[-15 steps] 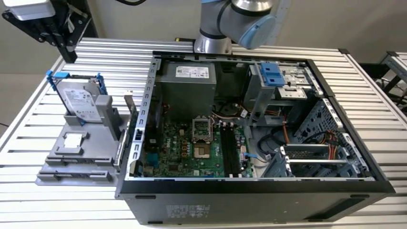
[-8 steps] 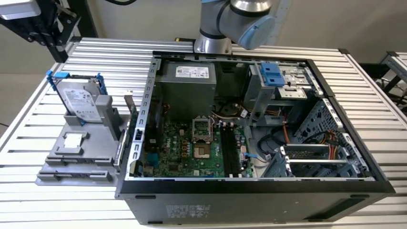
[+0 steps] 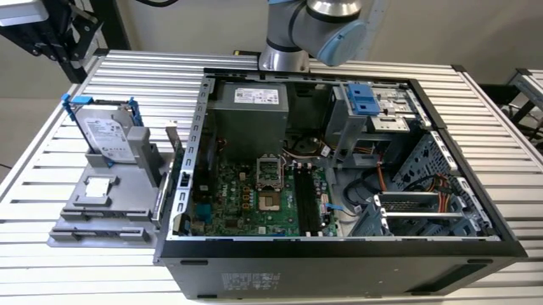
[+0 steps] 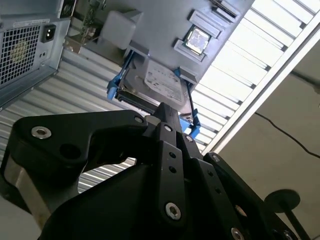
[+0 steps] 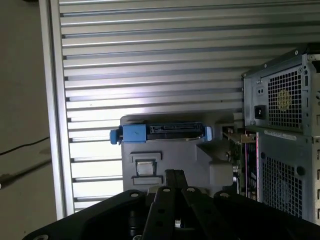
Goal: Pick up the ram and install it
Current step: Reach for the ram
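You are seeing the pincer [image 5: 173, 174] in the first wrist view with its fingers resting closed together and gripping nothing, hanging above the slatted tabletop [image 3: 488, 117]. The ram [image 3: 160, 190] is standing on its long edge in the grey fixture [image 3: 93, 222], in the slotted holders away from the hard drive. In the exterior view it is sitting at about six o'clock from the pincer and well apart from it, with the hard drive [image 3: 109, 136] standing at the ram's twelve o'clock.
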Controlling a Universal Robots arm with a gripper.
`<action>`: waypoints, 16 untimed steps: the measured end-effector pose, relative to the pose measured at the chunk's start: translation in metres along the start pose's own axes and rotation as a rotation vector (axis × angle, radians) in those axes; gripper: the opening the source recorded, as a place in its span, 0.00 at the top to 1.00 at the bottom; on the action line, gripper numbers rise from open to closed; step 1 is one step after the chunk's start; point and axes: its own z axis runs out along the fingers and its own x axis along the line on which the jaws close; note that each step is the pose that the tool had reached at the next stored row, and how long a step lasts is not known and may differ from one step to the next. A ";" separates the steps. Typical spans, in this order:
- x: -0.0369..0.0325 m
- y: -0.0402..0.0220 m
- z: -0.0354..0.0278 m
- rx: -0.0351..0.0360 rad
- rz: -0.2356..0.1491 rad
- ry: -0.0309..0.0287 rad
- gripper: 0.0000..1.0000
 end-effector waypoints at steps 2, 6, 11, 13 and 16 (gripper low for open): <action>0.0001 -0.0006 0.0000 -0.0001 0.000 0.0000 1.00; -0.0004 -0.0035 -0.0001 -0.0001 0.000 -0.0001 1.00; -0.0022 -0.0099 -0.0004 0.0000 0.000 -0.0001 1.00; -0.0028 -0.0130 -0.0005 -0.0001 0.000 0.0000 1.00; -0.0030 -0.0151 -0.0007 -0.0002 -0.009 0.0004 1.00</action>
